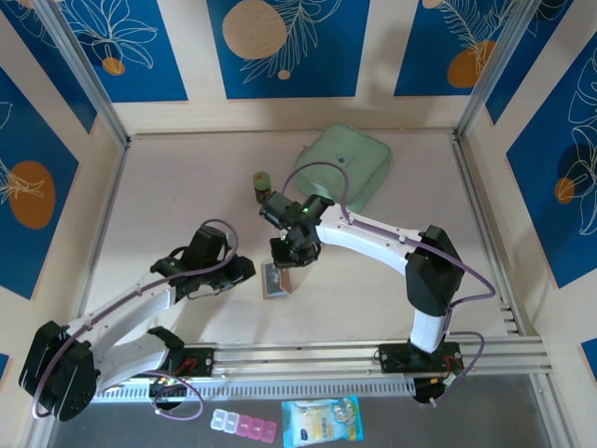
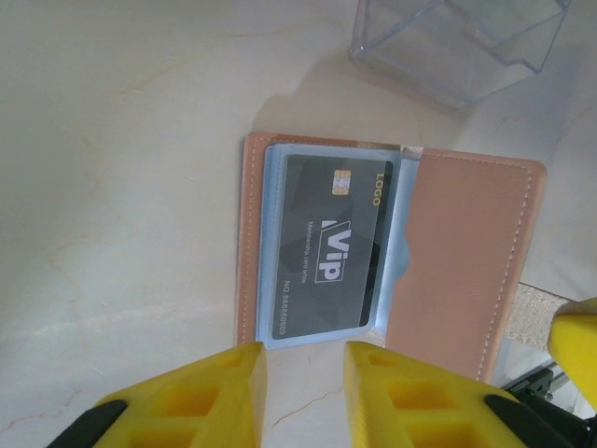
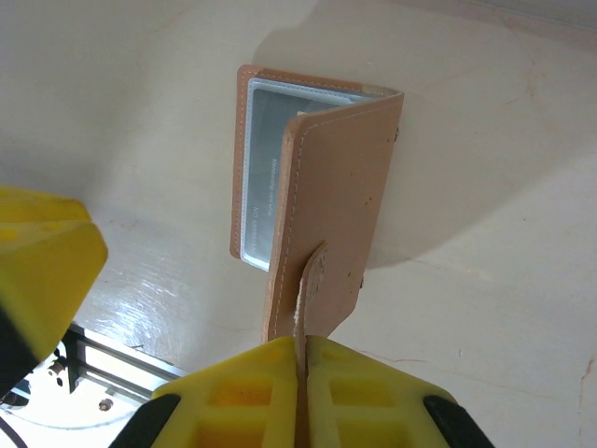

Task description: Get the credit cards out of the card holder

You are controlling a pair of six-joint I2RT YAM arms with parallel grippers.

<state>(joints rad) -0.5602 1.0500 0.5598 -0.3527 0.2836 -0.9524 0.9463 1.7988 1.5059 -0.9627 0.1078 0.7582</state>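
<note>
**Item 1. Pinkish-tan leather folding card holder** (image 1: 277,279). It lies on the pale table near the middle, between the two grippers. It is half open: one leaf is flat on the table and the other is raised at a slant.

**Item 2. Dark grey plastic credit card with "VIP" lettering** (image 2: 331,247). It is fully seated in the grey see-through pocket of the flat leaf. Any further cards behind it cannot be made out.

**Item 3. Right gripper** (image 3: 300,350). Its yellow fingers are pressed together on the holder's snap tab, holding the raised leaf up.

**Item 4. Left gripper** (image 2: 305,369). It is just left of the holder at the pocket's end. The fingers are slightly parted with nothing between them, and they are not touching the holder.

**Item 5. Clear plastic box** (image 2: 462,42). It sits near the holder but apart from it.

**Item 6. Mint-green zip case** (image 1: 345,163). It sits at the far side of the table, well apart from the holder.

**Hazards, as judged:**
- The tab is thin and pinched only at its end. If it slips, the leaf would drop over the card.
- The card lies flat inside its sleeve. The left fingers could catch the sleeve edge or the leather rim instead of the card.
- Only the tab restrains the holder. A pull on the card could drag or lift the whole holder, with the card staying in its sleeve.
- The two grippers work close together, so a careless approach risks the fingers knocking.
- A shove to the holder could push it into the clear box.
</note>
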